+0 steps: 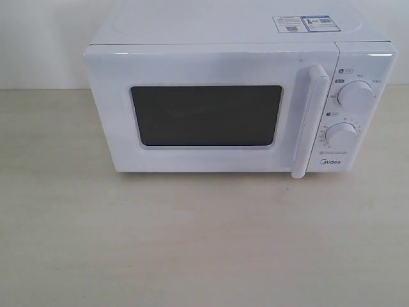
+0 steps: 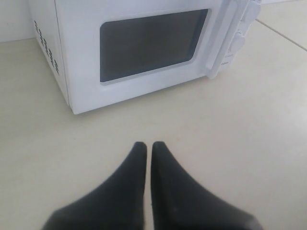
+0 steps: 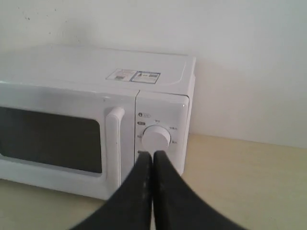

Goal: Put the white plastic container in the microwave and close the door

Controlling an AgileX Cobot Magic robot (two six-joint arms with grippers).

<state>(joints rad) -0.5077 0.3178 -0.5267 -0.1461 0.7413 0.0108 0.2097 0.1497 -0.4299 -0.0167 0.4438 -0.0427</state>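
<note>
The white microwave (image 1: 239, 96) stands at the back of the pale wooden table (image 1: 192, 243). Its door (image 1: 208, 115), with a dark window, is closed, and the long white handle (image 1: 308, 121) runs down its right side. The white plastic container is out of view in every frame. Neither gripper shows in the exterior view. In the left wrist view my left gripper (image 2: 148, 146) is shut and empty above bare table, well in front of the microwave (image 2: 139, 48). My right gripper (image 3: 152, 155) is shut and empty too, in front of the dial panel (image 3: 157, 136).
Two round dials (image 1: 356, 96) sit on the microwave's right panel, and stickers (image 1: 303, 23) lie on its top. A pale wall (image 3: 240, 62) stands close behind the microwave.
</note>
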